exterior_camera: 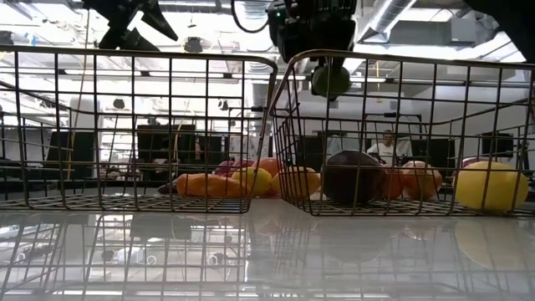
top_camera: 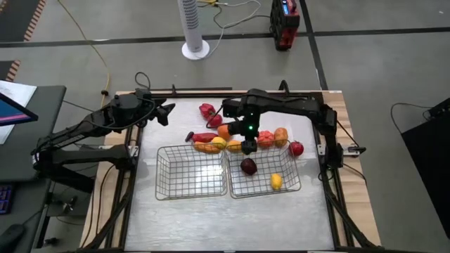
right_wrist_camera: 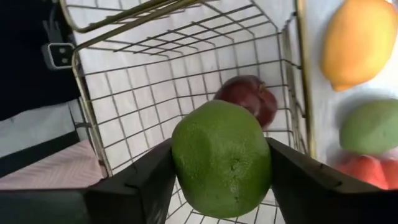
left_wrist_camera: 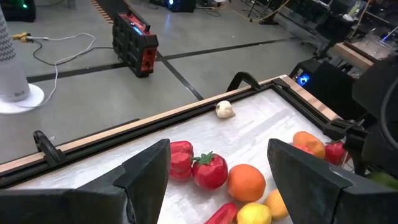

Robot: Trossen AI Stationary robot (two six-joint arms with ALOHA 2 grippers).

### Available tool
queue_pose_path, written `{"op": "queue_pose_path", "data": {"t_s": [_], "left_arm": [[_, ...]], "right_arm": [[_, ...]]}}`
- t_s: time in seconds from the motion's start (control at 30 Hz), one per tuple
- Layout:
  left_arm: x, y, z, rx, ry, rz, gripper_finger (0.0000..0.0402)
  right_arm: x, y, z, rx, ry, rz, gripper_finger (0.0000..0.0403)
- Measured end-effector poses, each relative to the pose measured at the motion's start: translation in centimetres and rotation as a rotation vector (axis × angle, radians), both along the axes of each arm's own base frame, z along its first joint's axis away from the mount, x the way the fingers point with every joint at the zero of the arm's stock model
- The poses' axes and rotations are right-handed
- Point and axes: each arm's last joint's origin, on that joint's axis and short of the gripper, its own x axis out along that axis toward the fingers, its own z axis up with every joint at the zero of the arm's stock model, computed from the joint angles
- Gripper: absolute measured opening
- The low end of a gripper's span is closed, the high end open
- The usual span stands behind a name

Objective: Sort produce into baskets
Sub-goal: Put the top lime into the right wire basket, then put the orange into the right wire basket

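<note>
Green fruit (right_wrist_camera: 221, 158) sits clamped in my right hand (top_camera: 249, 145), frame centre, above the right basket's (top_camera: 293, 188) rim; released early, it could strike the wire and roll out.

Two baskets (top_camera: 191, 171) side by side, loose produce (top_camera: 218, 144) behind them, two pieces (top_camera: 248, 166) inside the right basket (top_camera: 264, 176)

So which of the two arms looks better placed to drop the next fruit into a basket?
The right one. Its pincer already grips a green fruit and hangs over the right basket, where a dark maroon fruit and a yellow one lie. The left pincer is open, off at the table's far left edge.
</note>
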Motion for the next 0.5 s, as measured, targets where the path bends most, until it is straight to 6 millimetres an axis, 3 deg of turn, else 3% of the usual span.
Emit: {"op": "queue_pose_path", "data": {"t_s": [0.27, 0.5], "left_arm": [[0.0, 0.0, 0.0, -0.003, -0.001, -0.008, 0.0256], [0.0, -0.1, 0.0, -0.008, -0.003, -0.021, 0.0256]], "right_arm": [[0.1, -0.5, -0.1, -0.003, 0.009, -0.043, 0.0321], [1.3, -3.0, -0.2, -0.098, -0.108, -0.197, 0.0337]]}}
